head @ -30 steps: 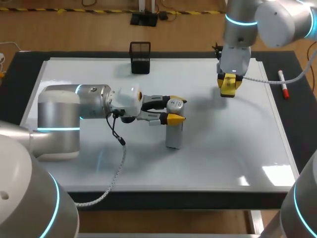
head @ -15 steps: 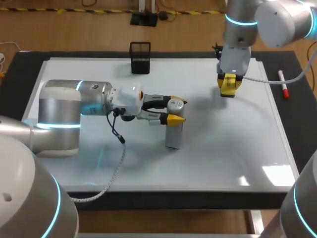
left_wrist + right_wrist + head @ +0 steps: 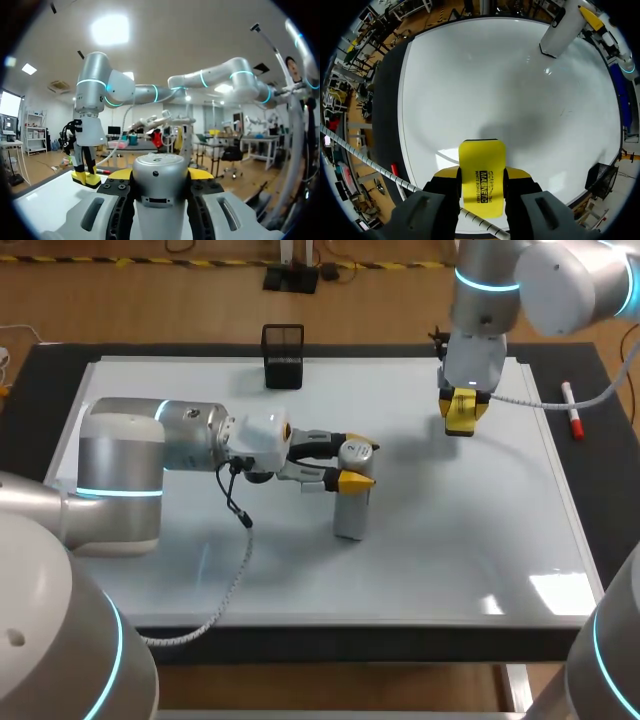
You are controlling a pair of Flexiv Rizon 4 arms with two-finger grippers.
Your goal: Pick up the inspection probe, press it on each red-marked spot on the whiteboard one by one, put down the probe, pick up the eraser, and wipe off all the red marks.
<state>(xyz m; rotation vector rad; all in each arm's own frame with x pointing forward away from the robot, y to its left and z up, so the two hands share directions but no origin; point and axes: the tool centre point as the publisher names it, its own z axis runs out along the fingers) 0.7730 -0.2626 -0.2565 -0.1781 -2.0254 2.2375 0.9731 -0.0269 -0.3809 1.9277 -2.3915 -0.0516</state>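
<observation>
Left arm housing (image 3: 120,465) edged slightly right in 1.0 s; left tool (image 3: 357,461) clamped on upright silver cylindrical probe (image 3: 350,515), mid white whiteboard (image 3: 450,540). Right tool (image 3: 459,405) clamped on yellow block eraser (image 3: 481,165) above whiteboard's far right part

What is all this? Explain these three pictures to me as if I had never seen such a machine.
These are two robot arms at a table. The head view looks down from above and behind; each round picture comes from a camera on one arm's wrist. On the table lies a whiteboard, with a black mesh holder at its far edge and a red marker beside it. The left gripper is closed from two sides on an upright silver cylinder, the inspection probe. The right gripper holds a yellow eraser over the board. I see no red marks on the board.
</observation>
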